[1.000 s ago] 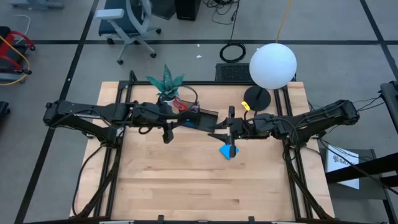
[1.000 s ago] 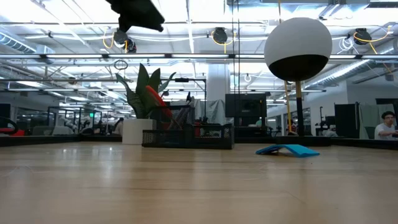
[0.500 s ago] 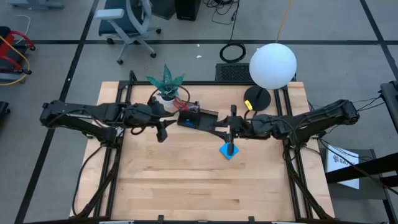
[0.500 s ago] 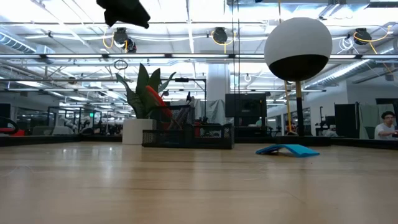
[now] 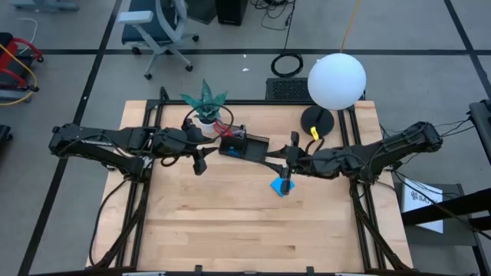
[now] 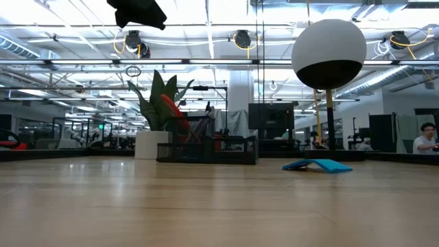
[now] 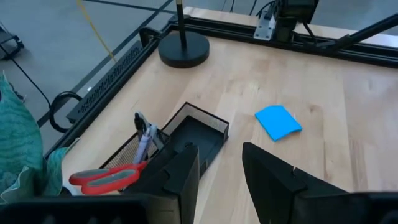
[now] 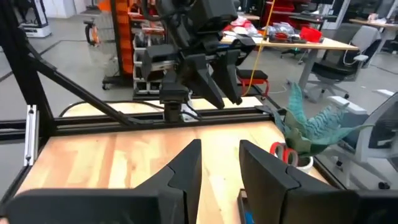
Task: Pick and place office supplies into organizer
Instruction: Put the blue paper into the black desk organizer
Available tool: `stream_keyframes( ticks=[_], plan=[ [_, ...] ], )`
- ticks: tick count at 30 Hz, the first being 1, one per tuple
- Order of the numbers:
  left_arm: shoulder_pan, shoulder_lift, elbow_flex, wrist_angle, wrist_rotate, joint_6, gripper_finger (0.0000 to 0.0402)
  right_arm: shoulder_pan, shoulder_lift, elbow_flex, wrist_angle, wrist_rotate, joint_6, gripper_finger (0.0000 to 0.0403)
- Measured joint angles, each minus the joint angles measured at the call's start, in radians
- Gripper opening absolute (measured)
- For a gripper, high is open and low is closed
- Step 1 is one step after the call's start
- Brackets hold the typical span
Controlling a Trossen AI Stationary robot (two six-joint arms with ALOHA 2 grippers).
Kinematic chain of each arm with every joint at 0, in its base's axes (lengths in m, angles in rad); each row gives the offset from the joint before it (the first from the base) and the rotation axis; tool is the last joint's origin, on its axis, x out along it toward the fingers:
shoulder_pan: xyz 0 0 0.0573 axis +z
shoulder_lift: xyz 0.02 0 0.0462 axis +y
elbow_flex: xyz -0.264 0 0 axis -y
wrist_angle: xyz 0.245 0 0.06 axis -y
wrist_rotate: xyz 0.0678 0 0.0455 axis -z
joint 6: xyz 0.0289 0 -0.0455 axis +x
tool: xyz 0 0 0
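1. Your left tool (image 5: 201, 162) hangs above the counter (image 5: 230, 222), just beside the organizer's left end. Its fingers (image 7: 180, 174) stand narrowly apart with nothing between them.
2. The organizer (image 5: 244, 146) sits near the counter's back edge beside the potted plant (image 5: 204, 103). You can see the red-handled scissors (image 7: 106, 179) and pens (image 7: 144, 134) standing in its taller section.
3. The blue notepad (image 5: 280, 186) lies bent on the counter, right of the organizer.
4. Your right tool (image 5: 285, 172) hovers over the notepad, fingers (image 8: 186, 165) narrowly apart and empty.
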Motion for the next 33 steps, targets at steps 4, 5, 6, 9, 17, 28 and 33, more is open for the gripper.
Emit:
stream_keyframes(
  ticks=[4,5,6,9,17,28,33],
  plan=[
    [0.000,0.000,0.000,0.000,0.000,0.000,0.0132,0.012,0.028,0.046,-0.060,0.004,0.017,0.0100],
    [0.000,0.000,0.000,0.000,0.000,0.000,0.0132,0.017,0.041,0.062,-0.086,0.013,0.022,0.0100],
    [0.000,0.000,0.000,0.000,0.000,0.000,0.0132,0.020,0.059,0.083,-0.112,0.032,0.027,0.0100],
    [0.000,0.000,0.000,0.000,0.000,0.001,0.0132,0.031,0.125,0.155,-0.204,0.105,0.040,0.0100],
    [0.000,-0.002,0.000,-0.053,0.000,-0.021,0.0132,0.032,0.270,0.297,-0.343,0.158,0.105,0.0100],
    [0.004,-0.060,0.000,-0.034,-0.002,0.003,0.0132,0.015,0.310,0.311,-0.425,0.208,0.194,0.0100],
    [0.003,-0.103,0.000,-0.037,-0.004,0.006,0.0132,0.015,0.312,0.311,-0.465,0.208,0.246,0.0100]
  ],
)
